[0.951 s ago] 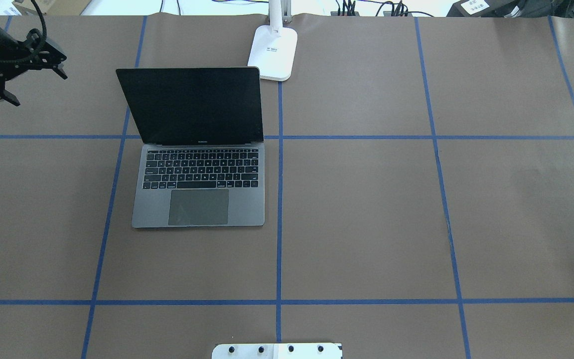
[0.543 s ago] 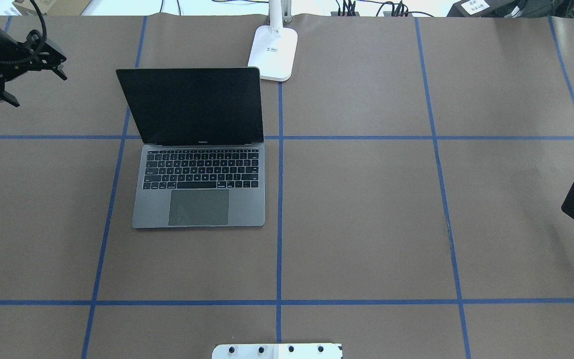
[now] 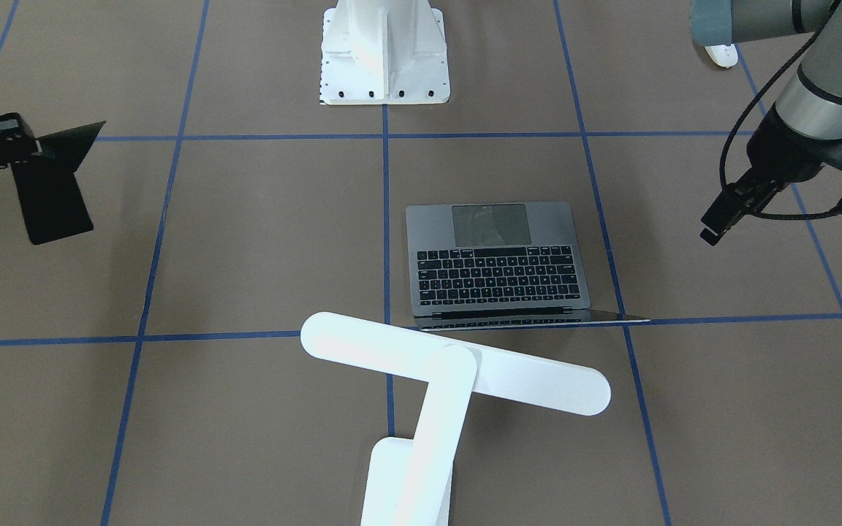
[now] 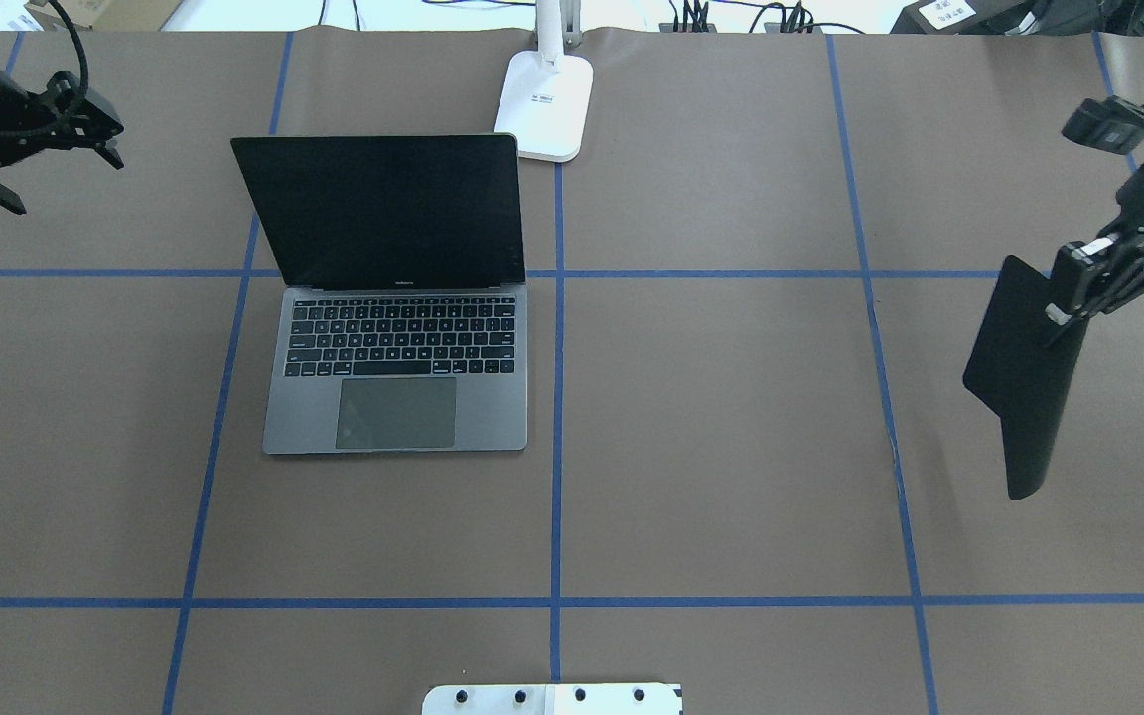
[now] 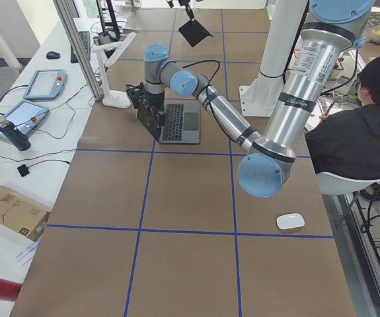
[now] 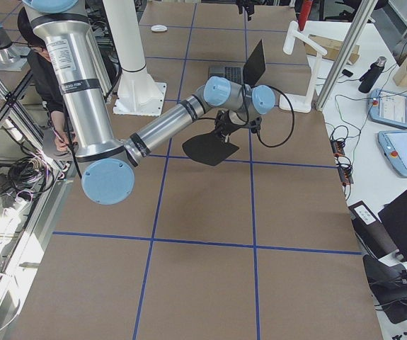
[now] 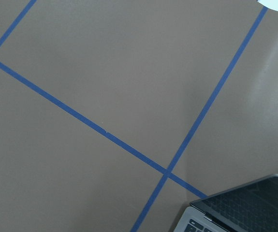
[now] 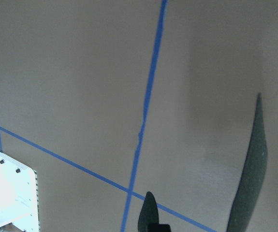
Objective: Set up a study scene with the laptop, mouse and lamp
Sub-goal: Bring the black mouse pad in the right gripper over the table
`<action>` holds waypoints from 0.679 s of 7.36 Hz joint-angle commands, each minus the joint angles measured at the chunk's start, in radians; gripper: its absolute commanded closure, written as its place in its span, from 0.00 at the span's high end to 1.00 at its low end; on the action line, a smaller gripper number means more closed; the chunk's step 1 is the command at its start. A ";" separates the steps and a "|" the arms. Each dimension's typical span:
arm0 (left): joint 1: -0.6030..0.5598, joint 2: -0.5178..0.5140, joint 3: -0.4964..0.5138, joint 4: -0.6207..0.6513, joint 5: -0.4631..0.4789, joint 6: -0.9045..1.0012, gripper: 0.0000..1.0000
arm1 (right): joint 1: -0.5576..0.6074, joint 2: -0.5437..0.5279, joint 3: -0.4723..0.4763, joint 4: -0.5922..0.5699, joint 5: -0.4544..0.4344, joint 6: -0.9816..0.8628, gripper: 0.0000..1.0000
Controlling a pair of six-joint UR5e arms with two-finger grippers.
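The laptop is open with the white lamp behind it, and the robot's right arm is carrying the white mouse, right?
Not the mouse, which lies on the table in the exterior left view: the right gripper carries a flat black mat, as the overhead exterior view shows. The laptop is open, with the lamp behind it.

laptop (image 4: 403, 367): one. lamp (image 3: 450, 365): one. mouse (image 5: 290, 220): one, white. black mat (image 4: 1024, 377): one. white pedestal (image 3: 383, 51): one. robot arms: two, namely left arm (image 5: 302, 86) and right arm (image 6: 162, 129). person (image 5: 355, 132): one. tablets: two, near tablet (image 5: 23, 117) and far tablet (image 5: 46, 84). cardboard box (image 5: 11, 208): one. water bottle (image 6: 375, 74): one.
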State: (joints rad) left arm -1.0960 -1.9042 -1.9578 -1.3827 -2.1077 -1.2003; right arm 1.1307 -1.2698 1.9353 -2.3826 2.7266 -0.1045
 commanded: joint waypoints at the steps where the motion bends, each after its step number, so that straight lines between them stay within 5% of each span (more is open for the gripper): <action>1: -0.007 0.069 0.007 -0.002 0.000 0.172 0.99 | -0.118 0.052 -0.019 0.209 -0.027 0.289 0.00; 5: -0.102 0.129 0.106 -0.082 0.000 0.377 0.99 | -0.279 0.130 -0.244 0.815 -0.092 0.919 0.00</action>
State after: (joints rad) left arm -1.1804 -1.7900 -1.8852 -1.4248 -2.1077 -0.8482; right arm 0.9050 -1.1865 1.7733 -1.7440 2.6700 0.6202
